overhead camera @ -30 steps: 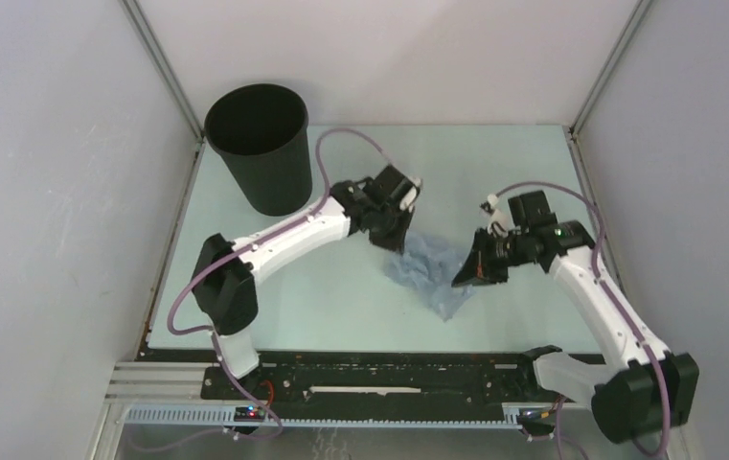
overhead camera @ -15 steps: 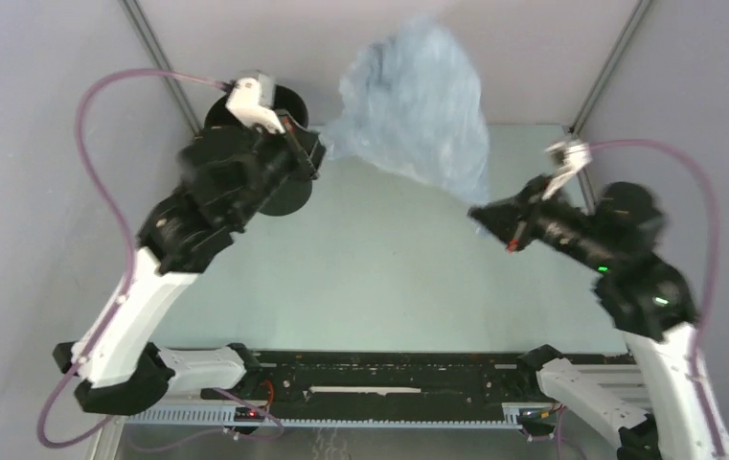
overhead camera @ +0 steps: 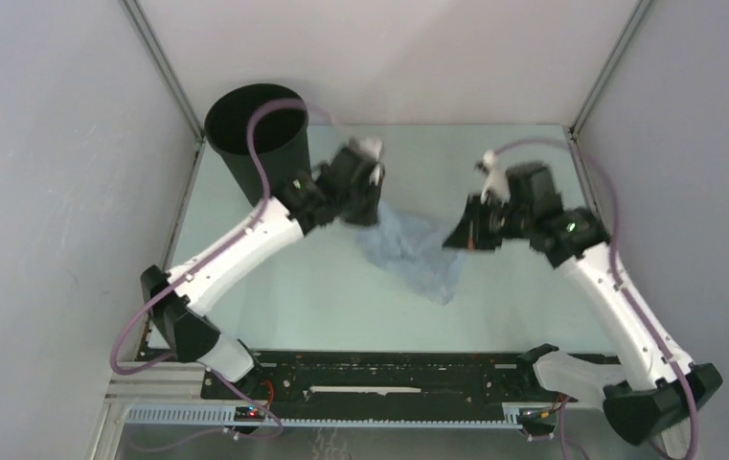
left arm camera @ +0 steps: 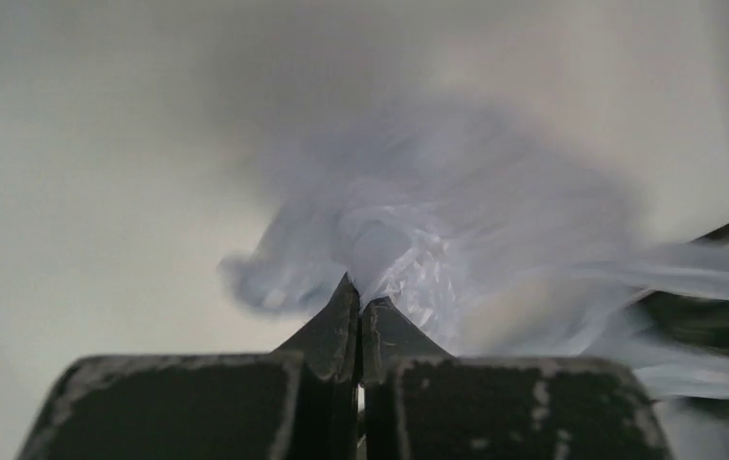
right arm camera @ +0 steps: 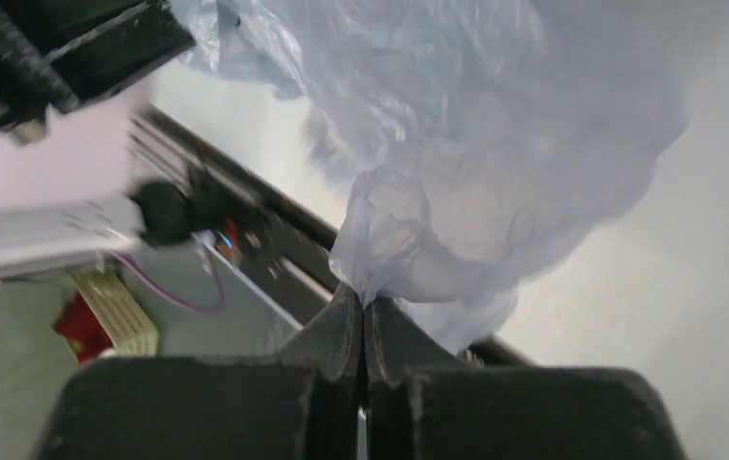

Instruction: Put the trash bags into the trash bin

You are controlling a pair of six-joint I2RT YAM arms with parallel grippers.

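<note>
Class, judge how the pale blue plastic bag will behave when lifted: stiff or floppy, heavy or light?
Probably floppy: the bag crumples in folds between both arms' jaws. Likely very light, since the film looks thin and translucent. It might slip, as each pinch holds only a small tuft.

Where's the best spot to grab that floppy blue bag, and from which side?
Pinch a bunched fold at the edge of the trash bag, from either side, as the left gripper and right gripper do: its film is limp and wrinkled.
</note>
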